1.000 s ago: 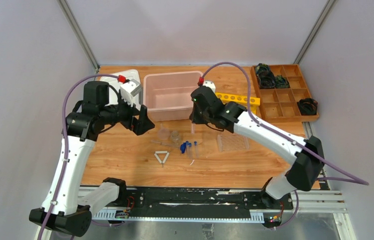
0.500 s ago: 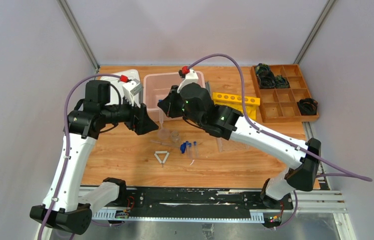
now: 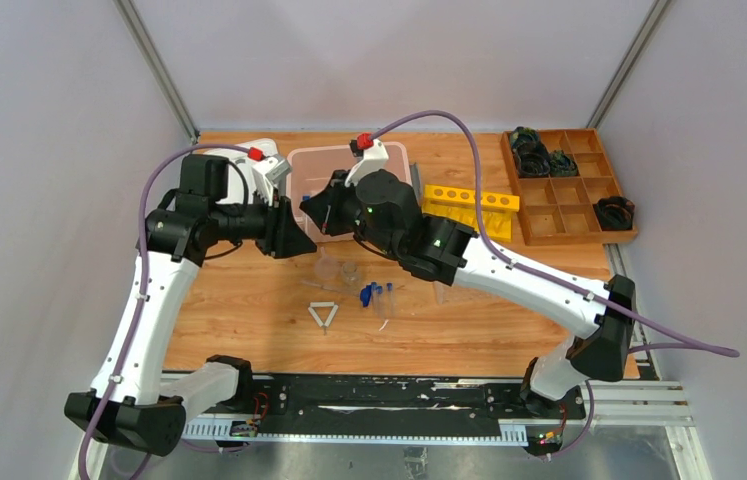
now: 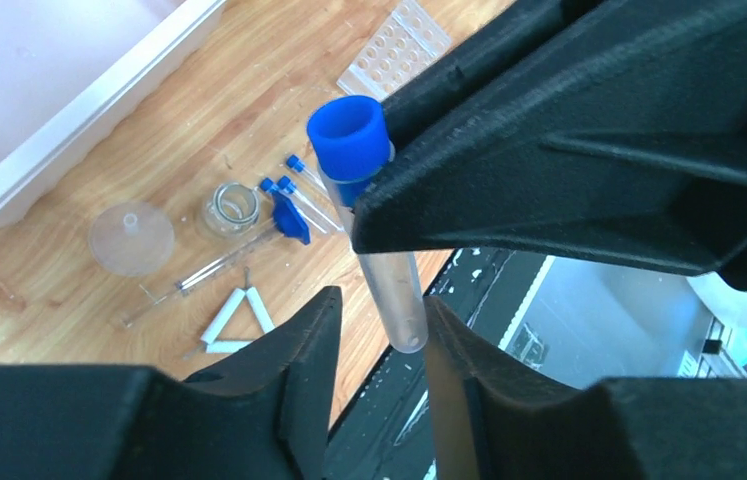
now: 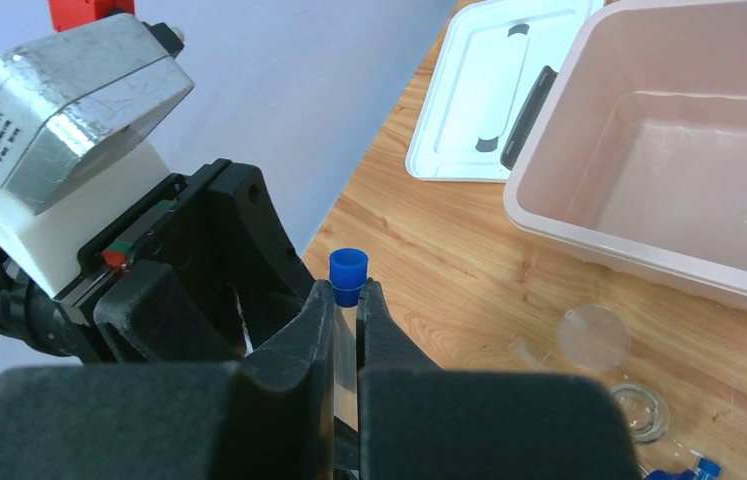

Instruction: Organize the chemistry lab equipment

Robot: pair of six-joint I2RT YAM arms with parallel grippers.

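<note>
A clear tube with a blue cap point(image 5: 348, 270) is held in the air by my right gripper point(image 5: 347, 290), shut on it just under the cap. In the left wrist view the tube's lower end point(image 4: 394, 300) hangs between the fingers of my left gripper point(image 4: 382, 320). It touches the right finger, and a gap remains on the left. On the table lie a white triangle frame point(image 3: 324, 314), a clear funnel-like glass point(image 4: 131, 238), a small beaker point(image 4: 232, 205), a thin rod point(image 4: 209, 270), blue-capped tubes point(image 3: 374, 293) and a clear tube tray point(image 4: 399, 45).
A pink bin point(image 3: 324, 165) stands at the back centre, its white lid point(image 5: 479, 90) to its left. A yellow rack point(image 3: 469, 200) and a wooden compartment box point(image 3: 569, 185) sit at the back right. Both arms meet in front of the bin.
My right arm has swung left, carrying the tube up to the left gripper. The left jaws have narrowed around the tube's lower end.
</note>
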